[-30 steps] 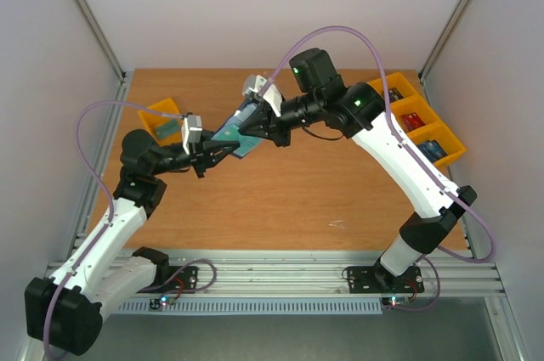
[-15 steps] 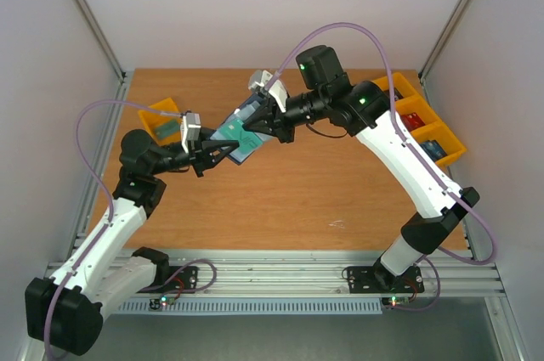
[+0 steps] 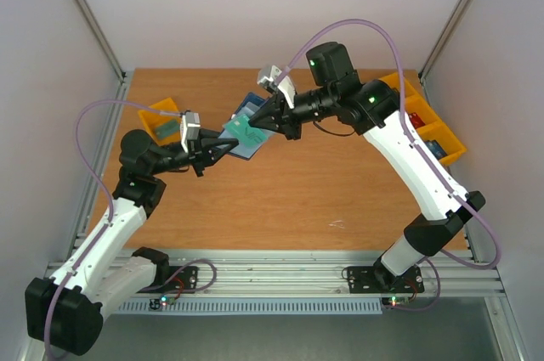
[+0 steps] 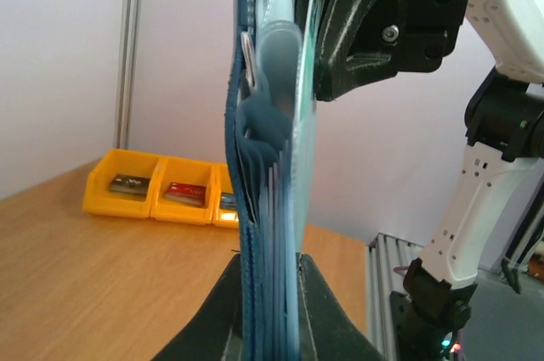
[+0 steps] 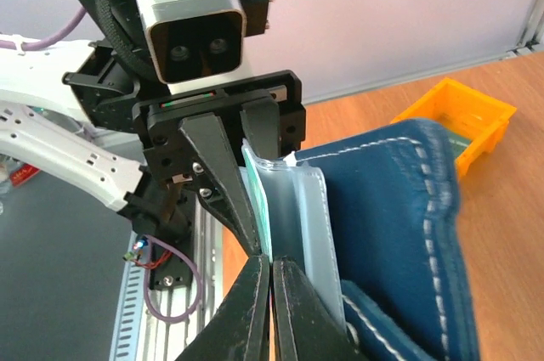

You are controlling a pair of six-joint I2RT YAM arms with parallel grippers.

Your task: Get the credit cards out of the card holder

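The navy card holder hangs in the air over the table's back left, open, with its pale sleeves fanned out. My left gripper is shut on its lower edge; in the left wrist view the holder stands edge-on between my fingers. My right gripper is shut on a green card that sticks partly out of a sleeve. In the right wrist view the green card runs into my closed gripper, beside the holder's navy cover.
A row of yellow bins with cards in them stands at the table's right edge. One more yellow bin with a card sits at the back left. Both arms meet over the table's back middle.
My right arm has drawn back to the right and up, and more of the green card shows out of the sleeve. My left gripper has kept hold of the holder, nearly still.
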